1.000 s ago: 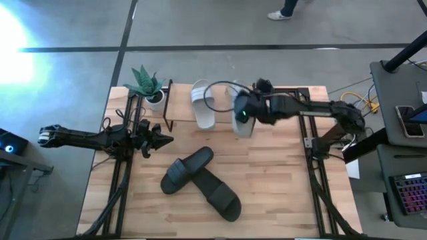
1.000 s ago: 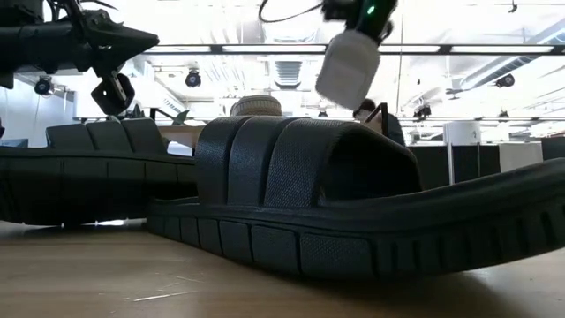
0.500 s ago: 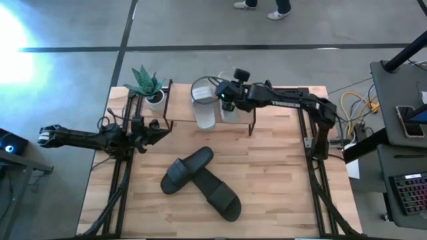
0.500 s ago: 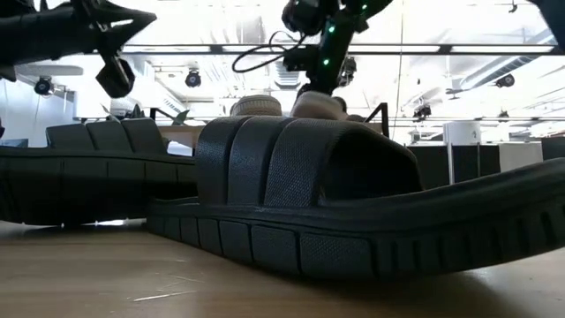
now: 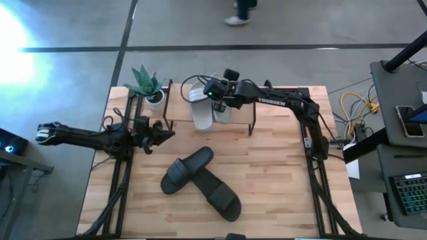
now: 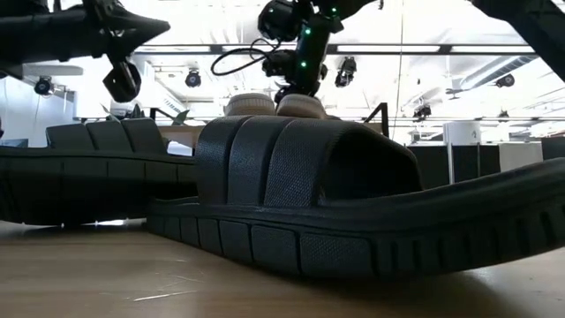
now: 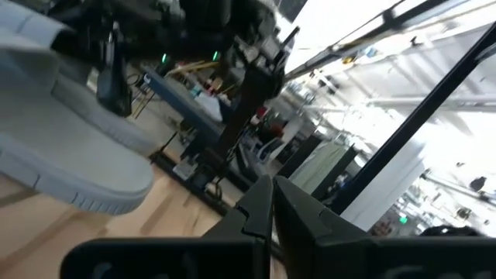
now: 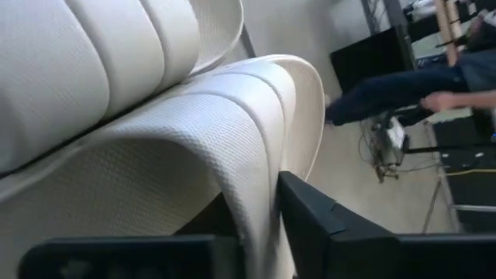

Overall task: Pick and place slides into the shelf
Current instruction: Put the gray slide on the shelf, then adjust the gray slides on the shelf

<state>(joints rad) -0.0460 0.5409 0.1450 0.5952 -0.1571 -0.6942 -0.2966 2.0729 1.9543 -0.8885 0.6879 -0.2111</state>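
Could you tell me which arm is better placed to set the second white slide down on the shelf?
The right: its pincer is opening to let go of the white slide over the shelf; the left pincer is shut, away beside the table's edge.

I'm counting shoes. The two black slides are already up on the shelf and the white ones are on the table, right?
Not quite, you have them swapped. The high view shows both black slides lying on the table, while the white slides are up at the shelf, one just being let go by the right end effector.
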